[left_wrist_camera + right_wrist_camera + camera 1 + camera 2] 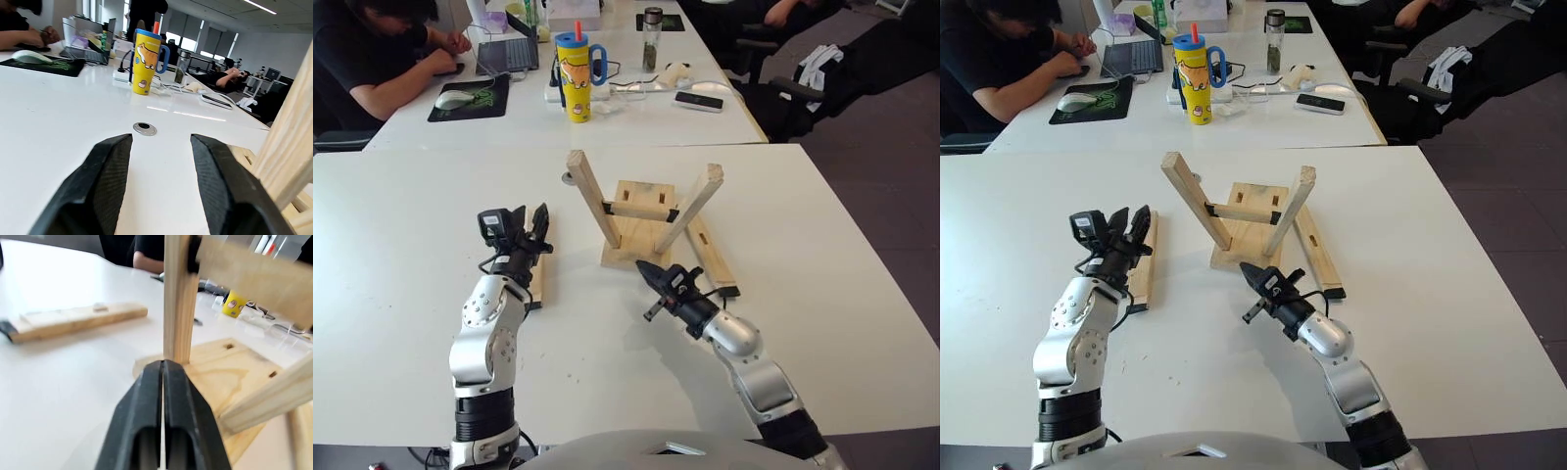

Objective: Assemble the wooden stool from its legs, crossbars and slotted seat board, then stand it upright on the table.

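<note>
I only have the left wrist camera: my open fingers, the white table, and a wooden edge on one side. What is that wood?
Observer: It is a leg standing tilted in the seat board, which lies flat on the table.
Operator: Is it the only one fitted?
Observer: No, a second leg stands in the board too, joined to the first by a crossbar.
Operator: What is below my gripper?
Observer: The left gripper is over a loose wooden piece lying flat; they do not touch.
</note>
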### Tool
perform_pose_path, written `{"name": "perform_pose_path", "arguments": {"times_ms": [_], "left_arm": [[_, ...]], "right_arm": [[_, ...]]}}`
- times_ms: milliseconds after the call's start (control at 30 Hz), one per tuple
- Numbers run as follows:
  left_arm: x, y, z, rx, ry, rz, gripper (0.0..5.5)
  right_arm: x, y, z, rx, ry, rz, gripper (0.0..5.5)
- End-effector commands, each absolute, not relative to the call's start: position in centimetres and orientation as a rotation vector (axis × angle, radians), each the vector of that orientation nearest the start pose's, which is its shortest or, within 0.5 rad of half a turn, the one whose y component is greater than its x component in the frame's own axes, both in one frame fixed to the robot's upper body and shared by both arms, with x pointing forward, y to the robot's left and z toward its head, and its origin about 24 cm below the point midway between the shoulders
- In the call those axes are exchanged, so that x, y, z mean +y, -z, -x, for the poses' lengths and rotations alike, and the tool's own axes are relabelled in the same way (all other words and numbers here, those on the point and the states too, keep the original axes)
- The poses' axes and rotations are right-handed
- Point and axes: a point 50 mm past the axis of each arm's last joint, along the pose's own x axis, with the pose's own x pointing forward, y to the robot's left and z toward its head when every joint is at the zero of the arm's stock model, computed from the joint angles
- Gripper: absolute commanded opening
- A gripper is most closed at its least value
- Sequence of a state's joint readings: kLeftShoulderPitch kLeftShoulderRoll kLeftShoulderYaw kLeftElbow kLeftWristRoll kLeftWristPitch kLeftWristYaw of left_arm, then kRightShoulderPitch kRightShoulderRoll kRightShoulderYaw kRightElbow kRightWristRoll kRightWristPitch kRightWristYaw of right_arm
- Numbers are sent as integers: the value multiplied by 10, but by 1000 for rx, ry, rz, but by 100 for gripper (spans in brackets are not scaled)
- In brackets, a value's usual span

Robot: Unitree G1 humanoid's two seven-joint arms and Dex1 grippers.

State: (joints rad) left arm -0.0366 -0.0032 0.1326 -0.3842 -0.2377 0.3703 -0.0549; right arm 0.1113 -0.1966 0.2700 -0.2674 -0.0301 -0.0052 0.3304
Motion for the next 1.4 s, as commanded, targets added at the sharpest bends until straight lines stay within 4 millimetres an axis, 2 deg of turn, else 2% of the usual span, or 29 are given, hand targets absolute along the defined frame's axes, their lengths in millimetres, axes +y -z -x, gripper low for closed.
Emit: {"name": "perform_pose_path", "arguments": {"times_ms": [33, 167, 267, 367, 467, 533, 600, 633, 667, 733, 867, 967, 1067, 1233, 1333, 1400], "left_arm": [[159, -119, -253, -145, -66, 196, 144], [157, -131, -265, -187, -90, 104, 87], [154, -140, -280, -220, -82, 63, 46], [146, -151, -289, -264, -55, 53, 2], [135, -152, -289, -250, -9, 102, 2], [122, -145, -284, -211, 66, 133, 2], [88, -131, -276, -114, 269, 136, 2], [77, -125, -272, -68, 328, 146, 2], [74, -121, -270, -41, 338, 151, 2], [88, -119, -272, -28, 261, 154, 2], [128, -121, -278, -52, 63, 66, 2], [139, -119, -277, -62, 7, 25, 2], [141, -105, -273, -18, 20, 5, 2], [144, -89, -276, 49, 99, -71, 2], [158, -88, -288, 94, 231, -195, 2], [162, -86, -291, 135, 361, -304, 2]], "right_arm": [[-143, -78, -222, -99, -264, 83, 0], [-180, -92, -244, -93, 67, 9, 0], [-187, -106, -257, -126, 183, -6, 0], [-183, -116, -266, -161, 221, -22, 0], [-170, -125, -267, -192, 193, -31, 0], [-150, -130, -265, -223, 64, -16, 0], [-101, -113, -263, -116, -280, 50, 0], [-90, -99, -259, -35, -351, 76, 0], [-85, -90, -256, 23, -399, 92, 0], [-94, -82, -256, 50, -353, 137, 0], [-129, -75, -266, 104, -181, 186, 0], [-143, -69, -269, 135, -131, 202, 0], [-136, -68, -277, 111, -266, 156, 0], [-122, -83, -320, 26, -431, 150, 0], [-121, -87, -347, 16, -491, 176, 0], [-113, -87, -354, 13, -591, 193, 0]]}}
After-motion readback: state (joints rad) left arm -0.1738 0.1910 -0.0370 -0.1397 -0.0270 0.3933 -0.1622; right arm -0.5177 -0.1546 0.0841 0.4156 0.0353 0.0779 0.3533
